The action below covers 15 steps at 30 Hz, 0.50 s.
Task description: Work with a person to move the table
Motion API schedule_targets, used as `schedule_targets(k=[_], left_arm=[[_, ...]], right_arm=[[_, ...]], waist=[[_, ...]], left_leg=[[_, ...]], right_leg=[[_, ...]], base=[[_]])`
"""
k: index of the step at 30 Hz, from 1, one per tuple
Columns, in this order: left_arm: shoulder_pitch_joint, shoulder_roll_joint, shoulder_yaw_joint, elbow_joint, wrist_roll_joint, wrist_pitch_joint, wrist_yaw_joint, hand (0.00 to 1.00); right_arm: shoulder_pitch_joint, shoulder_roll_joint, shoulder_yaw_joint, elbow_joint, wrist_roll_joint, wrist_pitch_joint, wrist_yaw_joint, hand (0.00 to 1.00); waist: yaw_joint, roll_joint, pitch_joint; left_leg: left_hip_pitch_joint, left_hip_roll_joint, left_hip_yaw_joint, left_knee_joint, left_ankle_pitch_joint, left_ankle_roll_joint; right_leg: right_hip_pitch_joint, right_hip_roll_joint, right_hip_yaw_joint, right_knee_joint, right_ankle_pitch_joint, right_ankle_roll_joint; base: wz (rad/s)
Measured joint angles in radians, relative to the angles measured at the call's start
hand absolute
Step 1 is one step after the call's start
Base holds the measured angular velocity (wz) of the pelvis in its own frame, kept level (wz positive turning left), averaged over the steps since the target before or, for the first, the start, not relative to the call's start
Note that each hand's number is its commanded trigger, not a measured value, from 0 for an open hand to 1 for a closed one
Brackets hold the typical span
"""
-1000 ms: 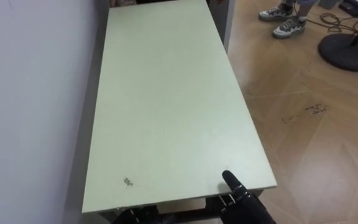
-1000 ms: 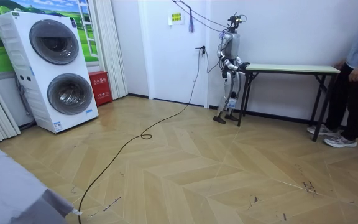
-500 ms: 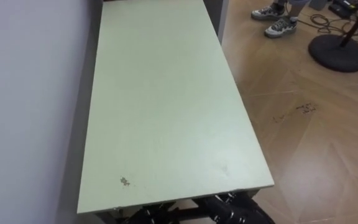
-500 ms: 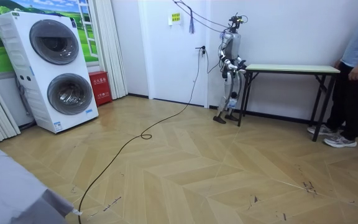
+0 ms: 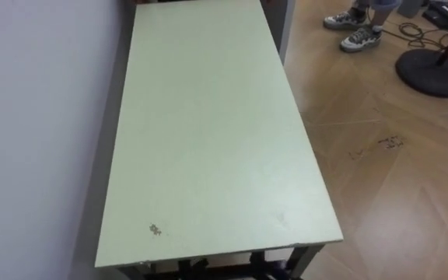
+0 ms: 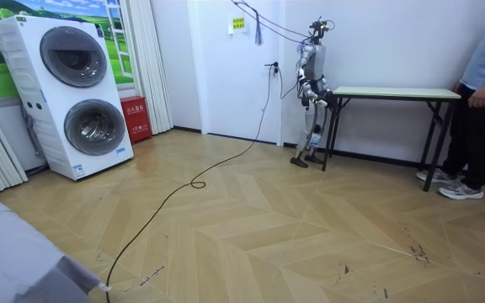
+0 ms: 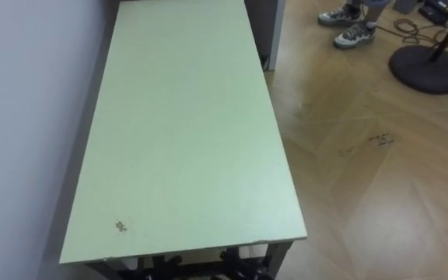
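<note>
The table (image 5: 208, 124) runs from the bottom of the frame up to the top centre, with its long side just beside the white wall (image 5: 37, 117) at the left. Its pale green top looks stiff, flat and smooth, and it stands on dark metal legs. We judge it more bulky than heavy, and slippery on top, so the hold should be under the short end, near both corners. The left hand (image 7: 162, 266) and the right hand (image 7: 243, 263) show as dark shapes below the near edge; how their fingers stand we cannot tell. In the room view the person (image 6: 482, 93) stands at the far end, at the right of the frame. The wooden floor (image 5: 395, 194) is smooth. A round black stand base (image 5: 434, 74) lies at the upper right, well apart from the table.
</note>
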Motion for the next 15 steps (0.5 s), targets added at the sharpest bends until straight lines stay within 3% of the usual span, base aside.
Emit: schedule_targets(k=[4,8,10,12,15], left_arm=[[-0.004,-0.002,0.025,0.103,0.029,-0.044,0.082,0.00],[0.001,-0.020,0.065,0.208,0.049,-0.060,0.199,0.00],[0.016,-0.045,0.132,0.232,0.118,-0.065,0.270,0.00],[0.017,-0.061,0.153,0.249,0.158,-0.073,0.308,0.00],[0.017,-0.087,0.184,0.260,0.228,-0.073,0.365,0.00]], right_arm=[[-0.021,0.025,-0.025,0.124,0.015,-0.062,-0.073,0.00],[-0.037,0.053,-0.067,0.207,0.007,-0.076,-0.147,0.00],[-0.040,0.070,-0.102,0.232,-0.032,-0.084,-0.192,0.00],[-0.055,0.076,-0.103,0.271,-0.050,-0.099,-0.234,0.00],[-0.060,0.086,-0.106,0.315,-0.114,-0.117,-0.326,0.00]], waist=[[-0.001,-0.007,-0.0058],[0.000,-0.016,-0.0101],[0.000,-0.010,-0.0140],[-0.001,-0.006,-0.0064],[0.000,-0.003,-0.0036]], left_leg=[[0.037,0.008,0.000,-0.026,0.002,-0.004],[0.061,0.006,-0.003,-0.042,-0.007,-0.001],[0.068,0.000,-0.011,-0.046,-0.013,0.001],[0.083,0.000,-0.016,-0.048,-0.017,0.005],[0.098,-0.004,-0.035,-0.049,-0.027,0.003]], right_leg=[[0.064,0.016,-0.014,-0.086,0.023,0.001],[0.105,0.020,-0.018,-0.135,0.035,0.004],[0.114,0.017,-0.027,-0.135,0.036,0.006],[0.130,0.017,-0.042,-0.134,0.044,0.006],[0.144,0.022,-0.042,-0.133,0.049,0.005]], base=[[0.03],[0.02],[0.08],[0.06],[0.08]])
